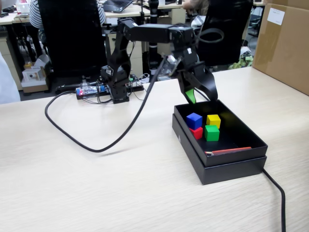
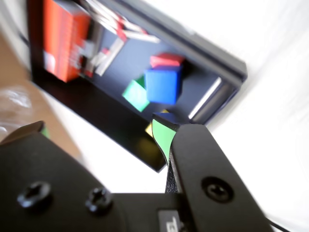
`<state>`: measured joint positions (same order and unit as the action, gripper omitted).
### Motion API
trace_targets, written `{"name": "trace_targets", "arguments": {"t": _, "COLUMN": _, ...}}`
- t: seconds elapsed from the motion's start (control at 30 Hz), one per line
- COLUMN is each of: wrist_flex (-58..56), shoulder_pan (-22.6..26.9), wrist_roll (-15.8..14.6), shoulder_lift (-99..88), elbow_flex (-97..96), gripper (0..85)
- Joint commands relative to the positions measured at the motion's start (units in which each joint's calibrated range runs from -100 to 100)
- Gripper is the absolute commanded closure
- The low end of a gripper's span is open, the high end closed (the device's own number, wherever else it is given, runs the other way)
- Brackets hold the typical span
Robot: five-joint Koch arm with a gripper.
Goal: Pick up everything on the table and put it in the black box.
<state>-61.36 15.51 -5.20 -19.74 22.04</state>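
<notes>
The black box [image 1: 231, 165] stands on the light wooden table, right of centre in the fixed view. Inside lie a blue cube [image 1: 194, 119], a yellow cube [image 1: 214, 120], a red cube [image 1: 197, 133], a green cube [image 1: 211, 133], an orange-red box and some white sticks with red at the near end. My gripper [image 1: 203, 98] hangs above the box's far left corner, open and empty, green pads showing. In the wrist view my gripper [image 2: 101, 126] is open above the box wall [image 2: 111, 111], with the blue cube [image 2: 163, 86], red cube [image 2: 166, 60] and green cube [image 2: 135, 95] beyond, and the yellow cube mostly hidden.
A thick black cable [image 1: 96, 147] loops across the table from the arm's base [image 1: 118, 92]; another cable [image 1: 277, 193] runs from the box's right front corner. A cardboard box [image 1: 285, 43] stands at the right. A blurred orange-red thing [image 2: 60, 41] lies in the box's near end in the wrist view.
</notes>
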Motion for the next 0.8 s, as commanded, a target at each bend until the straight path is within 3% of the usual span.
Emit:
{"name": "trace_targets", "arguments": {"t": 0.0, "wrist_flex": -0.28, "shoulder_pan": -2.98, "wrist_roll": 0.83, "shoulder_lift": -14.97, "elbow_flex": -2.19, "gripper": 38.8}}
{"name": "trace_targets", "arguments": {"t": 0.13, "wrist_flex": -0.02, "shoulder_pan": -9.43, "wrist_roll": 3.52, "shoulder_lift": -29.54, "elbow_flex": -13.70, "gripper": 35.8}}
{"name": "trace_targets", "arguments": {"t": 0.3, "wrist_flex": 5.60, "shoulder_pan": -13.97, "wrist_roll": 5.37, "shoulder_lift": -41.02, "elbow_flex": -30.39, "gripper": 35.4}}
{"name": "trace_targets", "arguments": {"t": 0.77, "wrist_flex": 31.17, "shoulder_pan": -15.68, "wrist_roll": 5.52, "shoulder_lift": -70.16, "elbow_flex": -75.72, "gripper": 35.0}}
